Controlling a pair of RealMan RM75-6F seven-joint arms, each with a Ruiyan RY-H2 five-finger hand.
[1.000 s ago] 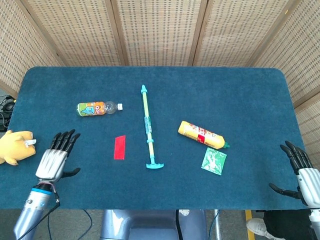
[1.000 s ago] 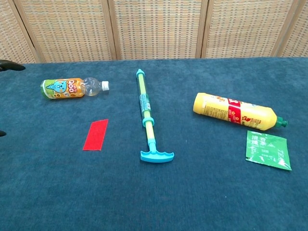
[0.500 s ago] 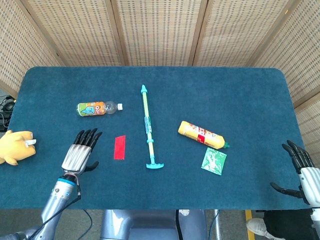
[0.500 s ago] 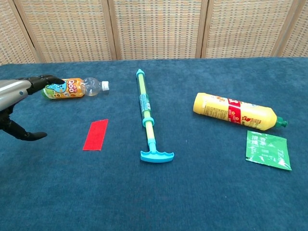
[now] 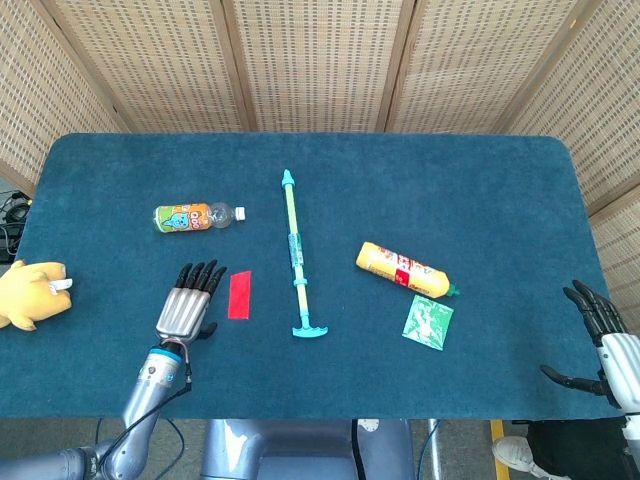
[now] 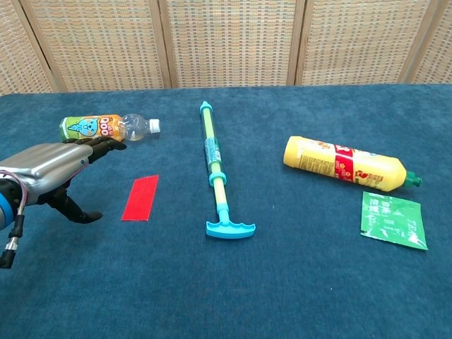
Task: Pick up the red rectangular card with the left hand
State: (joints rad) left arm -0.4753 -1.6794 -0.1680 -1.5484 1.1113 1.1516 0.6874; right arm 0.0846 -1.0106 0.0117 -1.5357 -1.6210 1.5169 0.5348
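Note:
The red rectangular card lies flat on the blue table, left of the pump toy. My left hand hovers just left of the card, fingers spread and extended toward the far side, holding nothing; a small gap separates it from the card. My right hand sits at the table's right front edge, fingers apart and empty; the chest view does not show it.
A small drink bottle lies beyond my left hand. A teal-and-yellow pump toy lies right of the card. Further right are a yellow bottle and a green sachet. A yellow plush sits at the left edge.
My left hand has moved rightward across the table, from near the left edge to just beside the card. The right hand and all objects stayed put.

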